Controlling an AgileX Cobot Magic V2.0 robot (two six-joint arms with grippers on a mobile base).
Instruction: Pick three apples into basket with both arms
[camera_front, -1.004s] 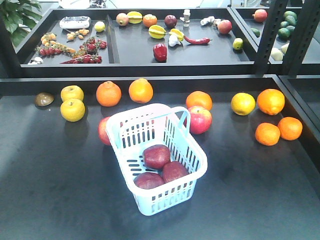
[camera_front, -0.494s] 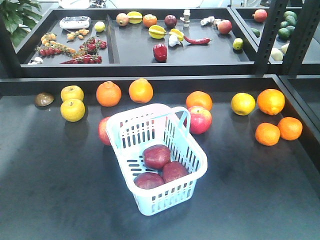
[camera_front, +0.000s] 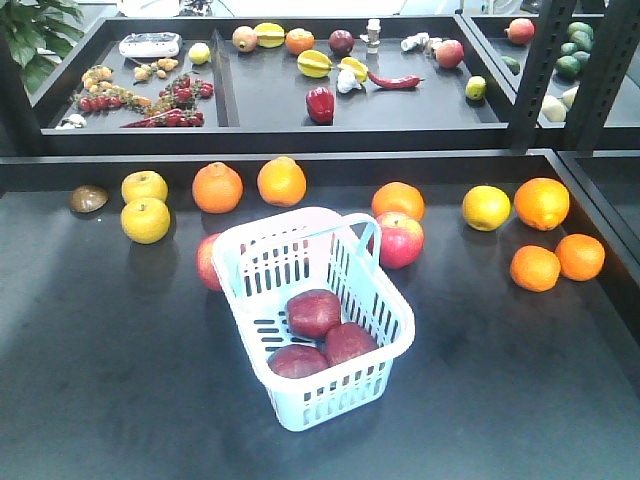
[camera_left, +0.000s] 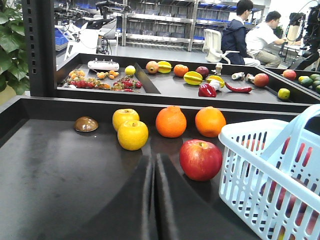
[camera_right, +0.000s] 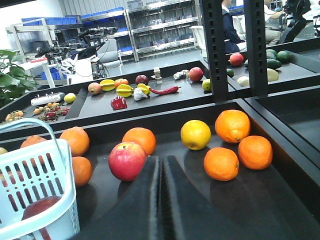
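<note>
Resting together on the slotted floor of the pale blue basket (camera_front: 330, 330), three dark maroon apples (camera_front: 313, 312) suggest the job is done, or very nearly: nothing more looks left to load, and neither arm appears in the front view over the dark table (camera_front: 110, 380). From the left wrist camera, the left gripper (camera_left: 153, 200) shows its two black fingers pressed together with only a thin seam between them and nothing held; the right gripper (camera_right: 161, 200) looks the same in its own view, closed and empty, low over the tabletop. The basket is moulded plastic, rectangular with rounded corners, vertical slots in its walls and thin hoop handles (camera_front: 345, 225) standing up at the far end. The apples inside are round, smooth and matte-dark, touching one another near the basket's front half. Left on the table are a brighter pink-red apple (camera_front: 400, 240) just beside the basket's right rim, another red one (camera_left: 200, 159) against its left wall, dimpled oranges (camera_front: 217, 187) and glossy yellow fruit (camera_front: 146, 220) behind.
</note>
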